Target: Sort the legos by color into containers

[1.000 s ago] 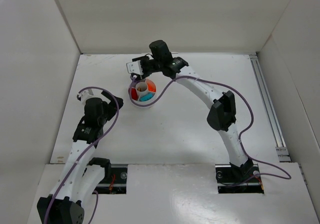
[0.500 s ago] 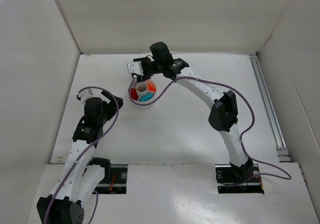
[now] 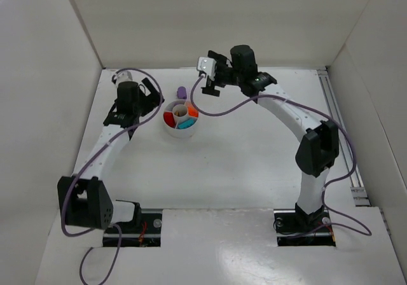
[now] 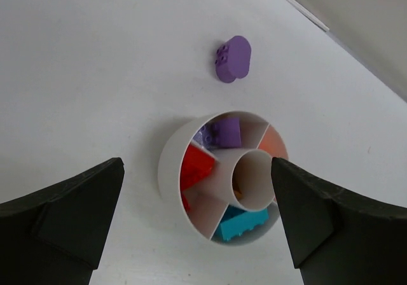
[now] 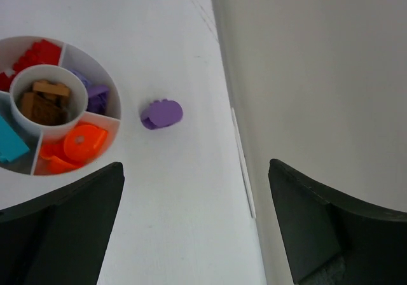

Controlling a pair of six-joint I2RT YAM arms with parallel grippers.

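Observation:
The white round dish (image 3: pixel 172 130) holds sorted legos. In the left wrist view its wedges (image 4: pixel 166 170) show red (image 4: pixel 198 165), purple (image 4: pixel 224 132), orange (image 4: pixel 273 144) and teal (image 4: pixel 245 222) pieces. Tan bricks (image 5: pixel 43 104) fill the centre cup. One purple lego (image 3: pixel 182 92) (image 4: pixel 233 58) (image 5: pixel 161 114) lies loose on the table just behind the dish. My left gripper (image 3: pixel 152 102) (image 4: pixel 197 167) hangs open beside and above the dish, holding nothing. The right gripper (image 3: pixel 211 81) (image 5: pixel 195 167) is open and empty, back right of the loose piece.
The enclosure's back wall (image 5: pixel 318 75) stands close behind the purple piece and the right gripper. A white side wall (image 3: pixel 44 107) bounds the table on the left. A metal rail (image 3: pixel 340 132) runs along the right edge. Purple cables (image 3: pixel 222 110) trail off both arms.
The right gripper has opened and pulled back and right from over the dish. A purple lego now lies behind the dish. The left arm swung forward from the near left to the dish.

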